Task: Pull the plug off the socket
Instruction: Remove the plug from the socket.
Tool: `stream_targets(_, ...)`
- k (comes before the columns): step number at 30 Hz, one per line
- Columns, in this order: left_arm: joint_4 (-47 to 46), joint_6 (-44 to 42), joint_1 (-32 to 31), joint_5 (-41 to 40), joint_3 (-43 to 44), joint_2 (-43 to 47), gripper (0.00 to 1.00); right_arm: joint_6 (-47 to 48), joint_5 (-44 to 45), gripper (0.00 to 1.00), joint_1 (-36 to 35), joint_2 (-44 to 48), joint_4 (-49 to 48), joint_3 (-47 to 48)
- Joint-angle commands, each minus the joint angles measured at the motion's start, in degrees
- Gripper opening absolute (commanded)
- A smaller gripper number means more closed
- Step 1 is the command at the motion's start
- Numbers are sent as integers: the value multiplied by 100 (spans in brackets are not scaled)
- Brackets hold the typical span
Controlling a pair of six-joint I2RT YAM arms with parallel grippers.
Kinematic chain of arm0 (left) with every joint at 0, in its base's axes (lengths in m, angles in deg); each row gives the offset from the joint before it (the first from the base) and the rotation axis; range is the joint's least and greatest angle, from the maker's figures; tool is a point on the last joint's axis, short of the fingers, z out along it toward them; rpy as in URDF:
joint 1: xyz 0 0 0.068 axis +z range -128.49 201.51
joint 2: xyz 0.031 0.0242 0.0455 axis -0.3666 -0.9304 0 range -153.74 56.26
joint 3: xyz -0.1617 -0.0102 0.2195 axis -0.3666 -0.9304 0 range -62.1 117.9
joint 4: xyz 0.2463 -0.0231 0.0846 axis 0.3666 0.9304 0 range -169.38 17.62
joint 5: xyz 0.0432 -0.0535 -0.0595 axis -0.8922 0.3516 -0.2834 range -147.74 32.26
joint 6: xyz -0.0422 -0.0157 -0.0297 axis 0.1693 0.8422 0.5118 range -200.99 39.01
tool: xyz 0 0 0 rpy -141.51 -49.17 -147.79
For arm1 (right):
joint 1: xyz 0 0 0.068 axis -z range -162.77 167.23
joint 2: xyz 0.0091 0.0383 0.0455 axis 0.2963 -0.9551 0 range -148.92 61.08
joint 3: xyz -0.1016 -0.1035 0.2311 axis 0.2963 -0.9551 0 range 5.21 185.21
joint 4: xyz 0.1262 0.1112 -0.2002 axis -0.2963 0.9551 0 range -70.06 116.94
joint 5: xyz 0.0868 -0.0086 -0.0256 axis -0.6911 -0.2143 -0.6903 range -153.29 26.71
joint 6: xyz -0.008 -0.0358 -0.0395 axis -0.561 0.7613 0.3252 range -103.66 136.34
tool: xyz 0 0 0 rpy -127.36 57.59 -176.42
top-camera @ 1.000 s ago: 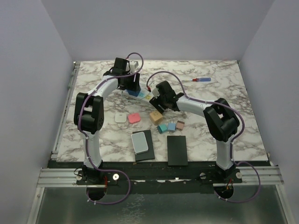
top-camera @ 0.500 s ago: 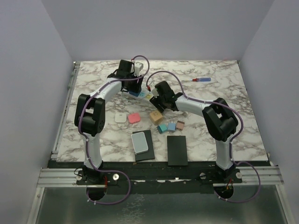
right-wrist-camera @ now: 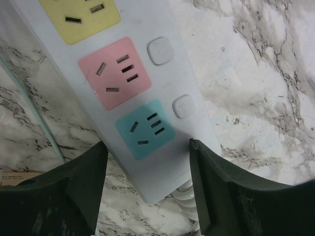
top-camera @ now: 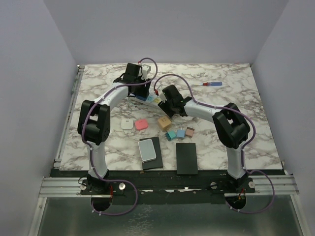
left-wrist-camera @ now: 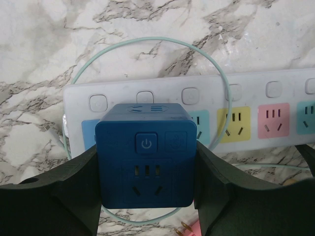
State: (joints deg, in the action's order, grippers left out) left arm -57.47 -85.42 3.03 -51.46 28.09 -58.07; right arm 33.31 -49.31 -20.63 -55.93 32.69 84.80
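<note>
The socket (top-camera: 149, 100) is a long white power strip with pastel outlet faces, lying at the table's back centre. A dark blue cube plug (left-wrist-camera: 145, 157) with a power button sits over the strip's (left-wrist-camera: 246, 93) left end. My left gripper (left-wrist-camera: 146, 162) is shut on the plug's two sides. Its prongs are hidden, so I cannot tell whether they sit in the outlet. My right gripper (right-wrist-camera: 146, 147) stands open astride the strip's (right-wrist-camera: 147, 73) cord end by the teal outlet. Both fingers are close against its edges.
A thin pale green cord (left-wrist-camera: 216, 64) loops over the strip. Small coloured plugs (top-camera: 141, 124) and cubes (top-camera: 164, 123) lie in front of it. Two black pads (top-camera: 187, 158) and a grey device (top-camera: 148, 150) lie near the front edge. A screwdriver (top-camera: 209, 84) lies at the back right.
My left gripper with the blue plug has shifted a little right and towards the back. My right gripper's fingers have drawn closer together around the strip's end.
</note>
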Motion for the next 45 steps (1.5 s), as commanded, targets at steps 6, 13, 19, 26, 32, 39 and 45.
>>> stream_targets(6,-6,696,692,1205,384,17,0,-388,-64,48,140,-726,957,-308)
stream_targets(13,30,566,680,964,362,69,0,-388,-66,48,144,-762,988,-286)
stream_targets(19,25,-56,216,-113,138,242,0,-394,-90,48,144,-801,1027,-251)
stream_targets(26,16,-186,-166,-582,70,337,0,-396,-81,48,143,-822,1041,-239)
stream_targets(32,12,-164,-129,-544,88,349,0,-405,-67,48,140,-866,1070,-224)
stream_targets(39,14,305,402,286,242,245,0,-396,-41,48,140,-885,1098,-216)
stream_targets(45,12,766,821,994,380,80,0,-388,-29,48,139,-912,1122,-207)
